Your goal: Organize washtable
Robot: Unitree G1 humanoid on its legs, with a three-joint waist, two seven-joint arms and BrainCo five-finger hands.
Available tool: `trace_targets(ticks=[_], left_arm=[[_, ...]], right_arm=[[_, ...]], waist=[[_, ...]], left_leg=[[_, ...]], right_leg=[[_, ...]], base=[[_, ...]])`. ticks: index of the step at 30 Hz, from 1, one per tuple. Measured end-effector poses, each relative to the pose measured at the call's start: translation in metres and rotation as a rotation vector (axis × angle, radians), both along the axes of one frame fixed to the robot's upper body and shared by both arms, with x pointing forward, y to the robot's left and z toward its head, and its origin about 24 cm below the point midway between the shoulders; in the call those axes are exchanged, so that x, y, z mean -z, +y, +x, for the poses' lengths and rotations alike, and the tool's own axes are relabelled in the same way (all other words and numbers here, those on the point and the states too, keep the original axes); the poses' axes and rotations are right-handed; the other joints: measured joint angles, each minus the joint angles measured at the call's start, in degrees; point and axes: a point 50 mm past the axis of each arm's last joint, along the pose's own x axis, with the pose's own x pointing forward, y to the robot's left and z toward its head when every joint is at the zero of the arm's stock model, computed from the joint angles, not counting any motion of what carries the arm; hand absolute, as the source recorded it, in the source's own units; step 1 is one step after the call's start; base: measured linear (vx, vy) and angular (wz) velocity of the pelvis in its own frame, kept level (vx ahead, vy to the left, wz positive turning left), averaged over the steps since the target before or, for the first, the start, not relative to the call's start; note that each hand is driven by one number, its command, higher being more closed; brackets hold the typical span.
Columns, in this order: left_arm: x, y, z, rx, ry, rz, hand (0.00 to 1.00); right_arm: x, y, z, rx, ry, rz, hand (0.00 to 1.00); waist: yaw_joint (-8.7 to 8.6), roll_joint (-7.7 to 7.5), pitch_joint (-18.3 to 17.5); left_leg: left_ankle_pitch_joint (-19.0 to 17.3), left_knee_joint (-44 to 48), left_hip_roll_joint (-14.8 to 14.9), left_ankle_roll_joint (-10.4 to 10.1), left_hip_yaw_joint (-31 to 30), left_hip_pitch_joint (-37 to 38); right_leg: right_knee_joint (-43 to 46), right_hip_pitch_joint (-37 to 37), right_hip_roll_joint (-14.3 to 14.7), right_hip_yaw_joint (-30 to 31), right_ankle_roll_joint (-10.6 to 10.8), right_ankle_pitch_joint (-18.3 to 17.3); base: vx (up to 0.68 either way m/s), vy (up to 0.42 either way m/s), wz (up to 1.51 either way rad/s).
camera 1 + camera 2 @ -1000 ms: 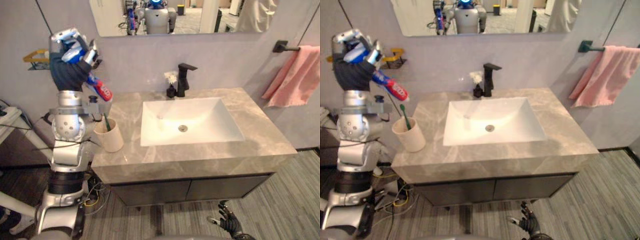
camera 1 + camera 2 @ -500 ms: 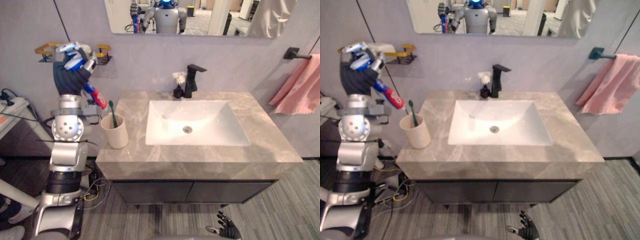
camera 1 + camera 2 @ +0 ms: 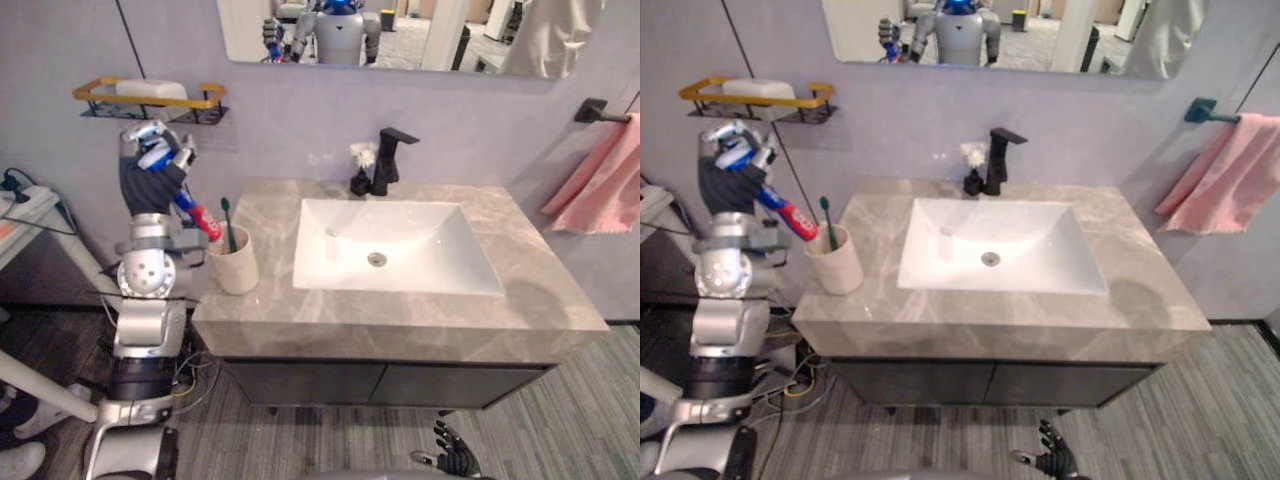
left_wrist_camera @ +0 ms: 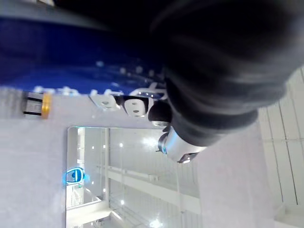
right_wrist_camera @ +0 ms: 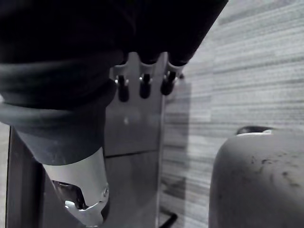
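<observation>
Grey stone worktop (image 3: 400,315) is recorded below a wall mirror (image 3: 400,30), with a white sink (image 3: 450,262) set into its middle. A black faucet (image 3: 388,160) is fixed at the back edge, and a small dark bottle (image 3: 358,182) with a white flower is stood just beside it, clear of the basin. A pink towel (image 3: 598,185) is hung past the right edge. A yellow-railed wall shelf (image 3: 145,98) carrying a white block is mounted above the left edge. A beige cup (image 3: 236,270) is placed at the left edge, with a green toothbrush (image 3: 228,222) stood head-up inside it and leaned on the rim. The toothpaste tube (image 3: 197,213) is held in the left hand (image 3: 148,175), whose fingers are curled round the blue end. The red end is slanted down towards the cup, close beside the toothbrush. The slant is judged to be an alignment for lowering the tube into the cup, red end first. Whether the tip is already over the cup's mouth or just outside the rim cannot be told. A strike on the rim is judged able to tip the light cup off the edge. The right hand (image 3: 455,462) is hung low before the cabinet front, its fingers (image 5: 145,86) loose and straight, with nothing held. It is presumably parked out of the way.
</observation>
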Motion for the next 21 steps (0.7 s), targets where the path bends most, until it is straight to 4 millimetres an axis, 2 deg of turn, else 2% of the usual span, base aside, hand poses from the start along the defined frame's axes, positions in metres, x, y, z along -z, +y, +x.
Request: trace_targets(ticks=[10, 21], left_arm=[[0.005, -0.004, 0.001, 0.009, 0.010, -0.029, 1.00], [0.036, -0.001, 0.002, -0.011, 0.134, -0.064, 1.00]], right_arm=[[0.000, 0.000, 0.000, -0.003, 0.002, -0.003, 0.00], [0.000, 0.000, -0.002, -0.002, 0.006, -0.003, 0.00]], waist=[[-0.06, -0.63, 0.9], [-0.35, -0.23, 1.4]], left_leg=[[0.0, 0.0, 0.1, 0.0, 0.3, 0.0], [-0.1, -0.1, 0.2, -0.1, 1.2, 0.0]], right_leg=[[0.0, -0.2, 0.0, 0.3, 0.0, 0.0], [0.0, -0.5, 0.2, 0.9, 0.0, 0.0]], base=[[0.00, 0.000, 0.00], [0.00, -0.002, -0.02]])
